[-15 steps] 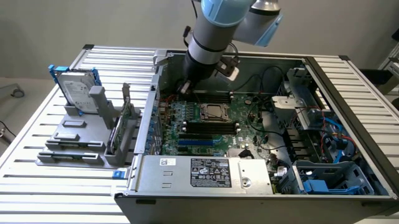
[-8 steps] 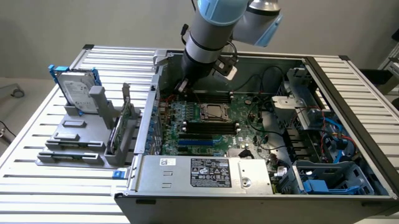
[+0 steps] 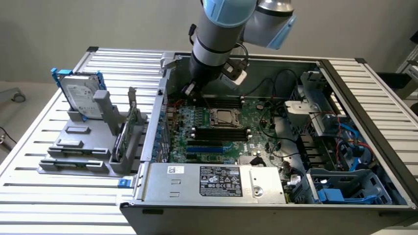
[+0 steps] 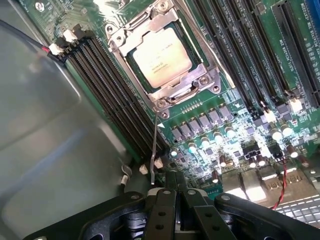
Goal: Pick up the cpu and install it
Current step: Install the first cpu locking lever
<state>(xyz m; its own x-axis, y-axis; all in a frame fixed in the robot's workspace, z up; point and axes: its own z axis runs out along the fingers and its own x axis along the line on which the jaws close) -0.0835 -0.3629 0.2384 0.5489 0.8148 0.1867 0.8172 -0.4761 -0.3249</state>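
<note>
plain grey wall [image 3: 65,24] behind slatted table [image 3: 46,208] (metal).

The arm [image 3: 216,36] reaches steeply down, its gripper [image 3: 190,91] hanging near the cpu socket [image 3: 222,117], off toward the exterior view's left, fingers [image 4: 163,214] pressed together, holding nothing.

I cannot read the faint print on the cpu [image 4: 161,56], ahead of my claw [image 4: 175,176]. The claw's body is cut by the picture edge. The power supply label [image 3: 222,180], far from the claw, is too small to read.
</note>
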